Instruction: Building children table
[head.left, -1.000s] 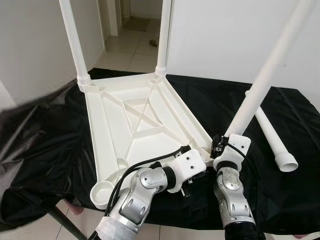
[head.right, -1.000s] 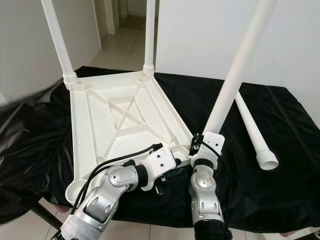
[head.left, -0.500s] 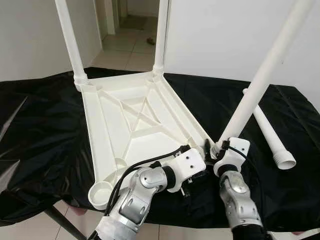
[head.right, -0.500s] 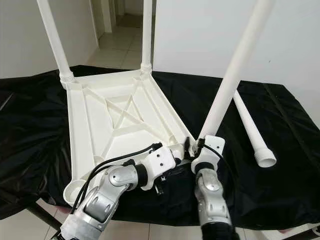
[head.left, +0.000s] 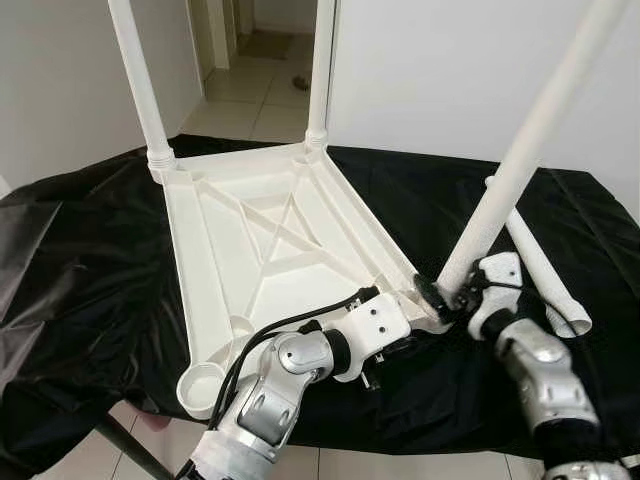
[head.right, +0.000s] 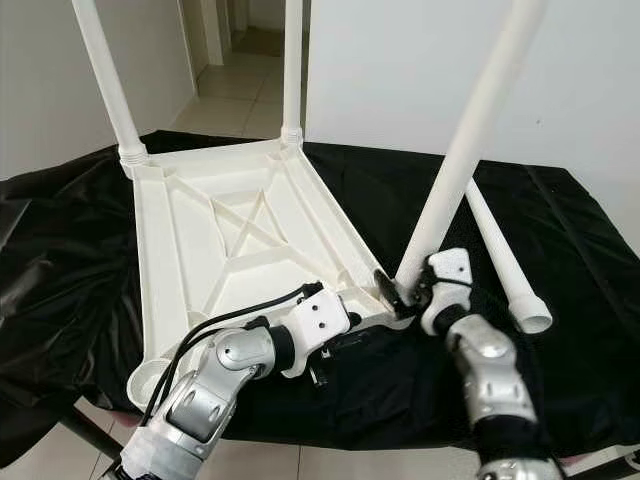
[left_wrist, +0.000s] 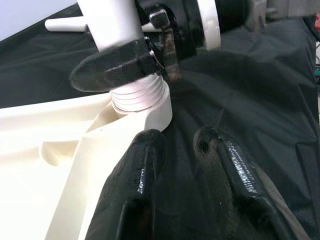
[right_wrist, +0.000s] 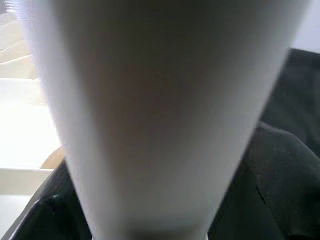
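Evidently the third table leg (head.left: 520, 165) leans because its threaded end is only partly seated in the near corner socket (left_wrist: 145, 107) of the upturned white tabletop (head.left: 270, 240) on the black-draped counter (head.left: 90, 270). The right hand (head.left: 452, 296) clamps the leg's base to turn it. The left hand (left_wrist: 187, 155), fingers apart, braces that corner. The leg tops are cut off, and a fourth leg (head.left: 545, 275) lies loose.

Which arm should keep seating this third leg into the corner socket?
Right. The right pincer is clamped around the tilted leg just above its threaded end at the tabletop corner. The left pincer sits open beside that socket, gripping nothing.
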